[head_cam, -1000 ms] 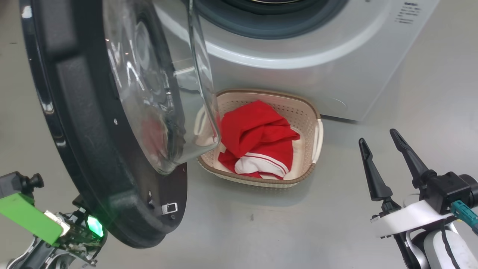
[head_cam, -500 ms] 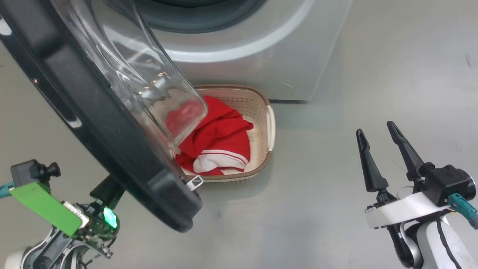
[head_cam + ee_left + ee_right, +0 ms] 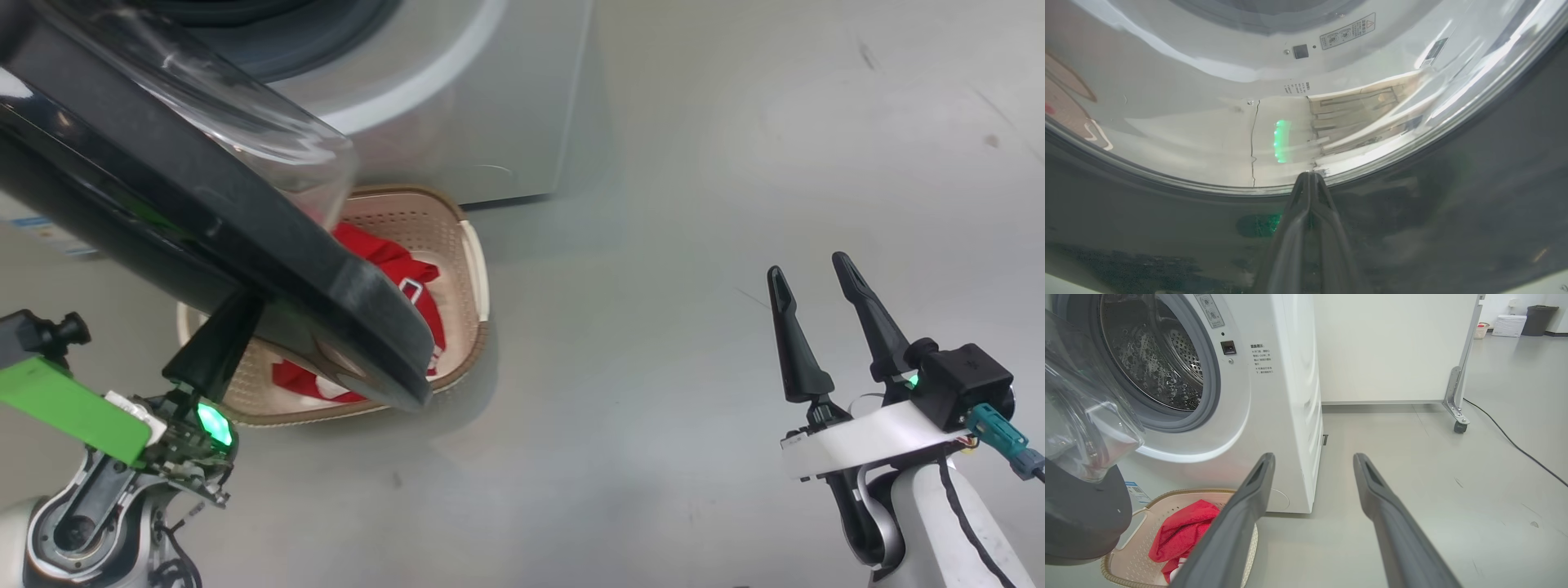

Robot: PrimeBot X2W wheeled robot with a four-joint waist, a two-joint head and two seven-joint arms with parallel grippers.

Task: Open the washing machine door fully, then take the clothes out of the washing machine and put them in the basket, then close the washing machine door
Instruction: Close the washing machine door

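machine [image 3: 457, 122]: white, top centre-left of the head view; upper left of the right wrist view, opening uncovered, steel drum [image 3: 1155, 363] in sight.
door [image 3: 204, 220]: partly open, neither shut nor swung right back; slanting across the upper left of the head view, over the left part of the basket [image 3: 400, 222]; glass bowl [image 3: 245, 122] bulging toward the machine.
basket: on the floor [image 3: 653, 327] just in front of the machine; left of centre in the head view, lower left in the right wrist view.
clothes [image 3: 380, 253]: red with a bit of white, bundled inside the basket, partly hidden by the door.
left claw [image 3: 1309, 177]: clenched, fingers pressed together with nothing between them; tips against the door's dark outer ring, right at the edge of its glass, low centre of the left wrist view; rising from the lower left of the head view, tips hidden under the door's rim.
right claw [image 3: 807, 265]: released, fingers spread wide, empty; lower right of the head view, above bare floor, well apart from basket and door.
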